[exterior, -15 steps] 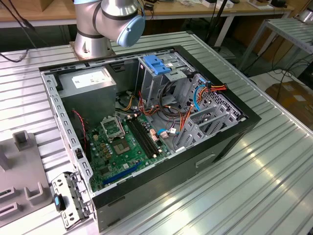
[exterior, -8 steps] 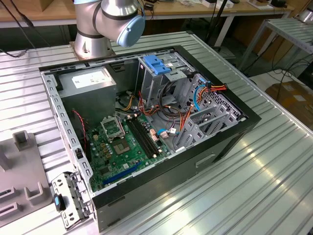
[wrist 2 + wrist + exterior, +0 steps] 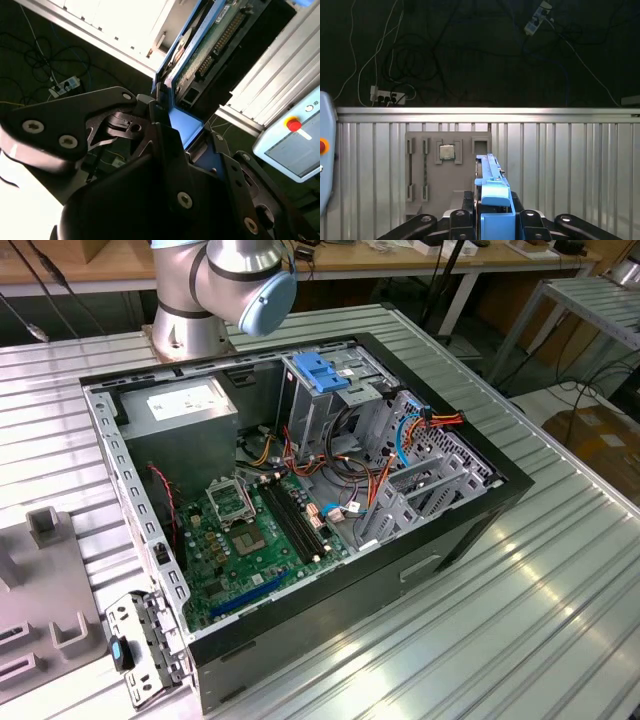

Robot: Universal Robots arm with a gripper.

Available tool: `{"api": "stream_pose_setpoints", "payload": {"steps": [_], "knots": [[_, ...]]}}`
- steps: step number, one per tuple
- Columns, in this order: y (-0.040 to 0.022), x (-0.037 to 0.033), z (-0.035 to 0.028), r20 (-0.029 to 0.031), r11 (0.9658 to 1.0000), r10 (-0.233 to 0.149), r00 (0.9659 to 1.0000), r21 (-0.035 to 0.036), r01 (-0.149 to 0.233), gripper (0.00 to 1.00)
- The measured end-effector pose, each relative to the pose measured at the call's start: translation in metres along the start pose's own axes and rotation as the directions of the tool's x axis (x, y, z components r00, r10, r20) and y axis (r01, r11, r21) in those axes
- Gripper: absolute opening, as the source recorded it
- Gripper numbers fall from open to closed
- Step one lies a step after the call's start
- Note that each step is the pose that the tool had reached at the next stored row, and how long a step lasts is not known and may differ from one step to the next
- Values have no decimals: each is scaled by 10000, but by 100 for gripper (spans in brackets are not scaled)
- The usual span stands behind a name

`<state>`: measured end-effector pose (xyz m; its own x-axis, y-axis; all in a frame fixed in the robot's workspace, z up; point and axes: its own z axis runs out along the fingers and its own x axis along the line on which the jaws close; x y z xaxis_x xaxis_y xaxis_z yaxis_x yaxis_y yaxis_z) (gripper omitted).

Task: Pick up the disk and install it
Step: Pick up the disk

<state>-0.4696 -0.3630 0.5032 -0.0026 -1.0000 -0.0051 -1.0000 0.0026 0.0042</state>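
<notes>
Holding the disk (image 3: 492, 192), install pending.
My claw (image 3: 492, 217) is clamped on its blue rail (image 3: 183, 125); I judge seating needs it squared to the open drive cage (image 3: 332, 416).

Open computer case (image 3: 300, 645) on ribbed table (image 3: 530, 625)

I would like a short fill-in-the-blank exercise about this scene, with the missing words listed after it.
The gripper is shut on the disk, which has ____ plastic side rails.
The motherboard in the open computer case is ____.
In the second wrist view, the round button on the pendant is ____.
Missing words: blue; green; red.
</notes>
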Motion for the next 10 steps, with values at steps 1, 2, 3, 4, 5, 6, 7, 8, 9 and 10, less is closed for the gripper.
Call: {"api": "stream_pose_setpoints", "payload": {"steps": [1,2,3,4,5,6,7,8,9,10], "knots": [[0,0,-1,0,10000,0,10000,-1,0,37],[0,0,-2,0,10000,0,10000,-1,0,37],[0,0,-2,0,10000,0,10000,-1,0,37],[0,0,-10,-1,10000,0,10000,-1,0,37],[0,0,-17,0,10000,0,10000,-1,0,37],[0,0,-17,-1,10000,0,10000,-1,0,37],[0,0,-18,0,10000,0,10000,-1,0,37],[0,0,-18,-1,10000,0,10000,-1,0,37],[0,0,-19,-1,10000,0,10000,-1,0,37],[0,0,-20,-1,10000,0,10000,-1,0,37]]}}
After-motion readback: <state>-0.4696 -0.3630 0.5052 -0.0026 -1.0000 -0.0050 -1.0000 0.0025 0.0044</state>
